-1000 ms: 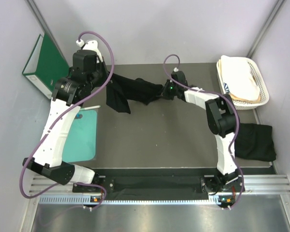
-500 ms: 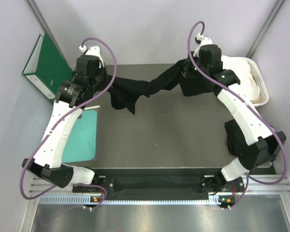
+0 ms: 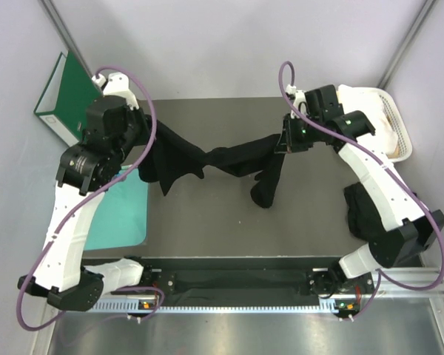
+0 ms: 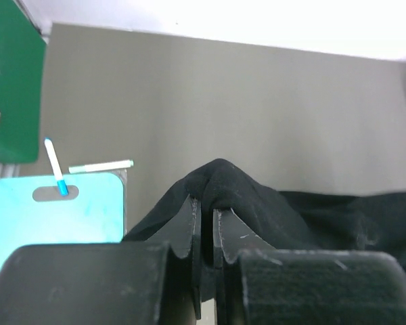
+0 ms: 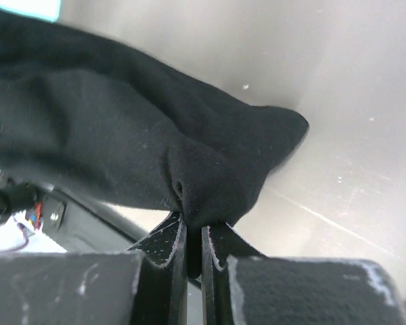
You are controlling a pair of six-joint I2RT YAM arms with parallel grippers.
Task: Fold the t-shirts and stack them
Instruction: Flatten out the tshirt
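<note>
From above, your left gripper (image 3: 146, 140) and right gripper (image 3: 281, 142) each pinch one end of a black t-shirt (image 3: 222, 159). It sags between them as a twisted rope above the table (image 3: 207, 222), with a loose flap hanging under each hand. A second t-shirt (image 3: 366, 211) lies folded behind the right hand, beside that arm's elbow. The step looks like spreading the shirt flat before folding, so draw your hands apart until the twist comes out, then lower both at the same rate. In the left wrist view the jaws stand almost together on a small hump of cloth bunched right at the fingertips (image 4: 189, 220). That bite seems thin, so pull gently or it may slip. The teal mat (image 4: 68, 217) lies off to this hand's left; lay the cloth clear of it. In the right wrist view the jaws are likewise nearly closed on a fold, with the bulk of the shirt draped ahead and to the left of the hand. Lift that side enough for the flap to hang free.
</note>
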